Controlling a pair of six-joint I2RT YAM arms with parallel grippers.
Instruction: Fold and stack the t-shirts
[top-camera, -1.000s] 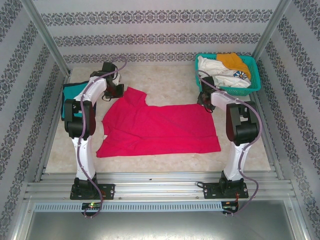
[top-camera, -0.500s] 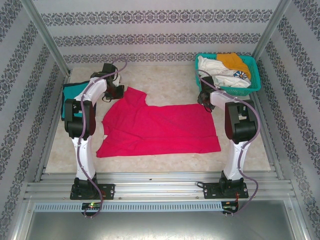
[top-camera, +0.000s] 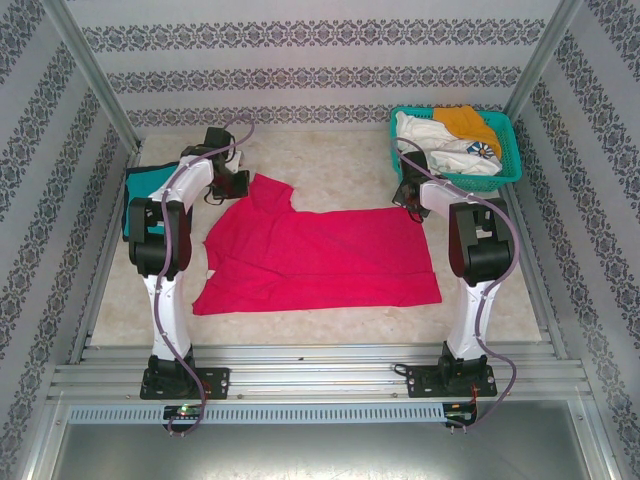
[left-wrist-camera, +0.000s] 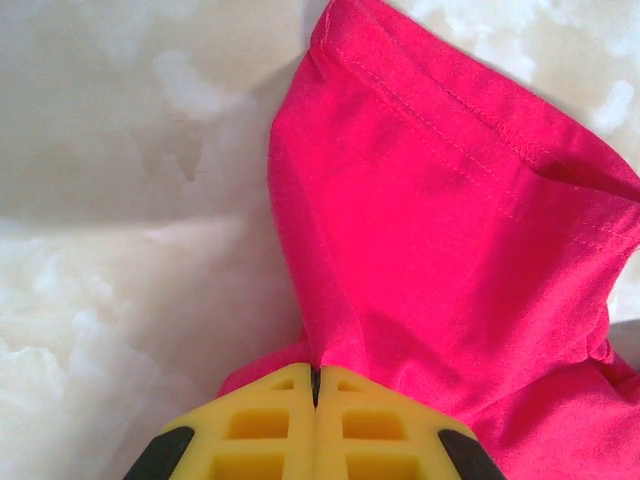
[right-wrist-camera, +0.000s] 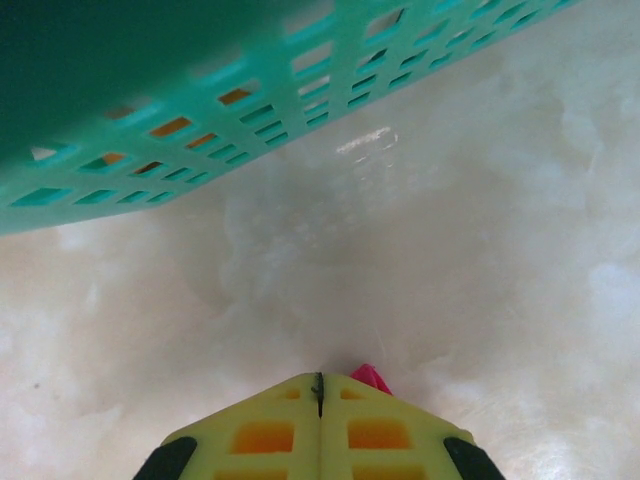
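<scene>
Your right gripper has just closed on the pink shirt's far right corner, beside the basket. Your left gripper stays clamped on its far left edge. The shirt lies spread flat between them.

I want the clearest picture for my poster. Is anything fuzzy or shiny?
Right wrist view: the basket is blurry up close, with a glare spot on the table; left wrist view: the pink shirt looks sharp, stitches showing.

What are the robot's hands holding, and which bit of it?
Both pinch the pink-red t-shirt: the left hand grips its far left corner, and the right hand its far right corner, where a pink tip peeks out.
</scene>
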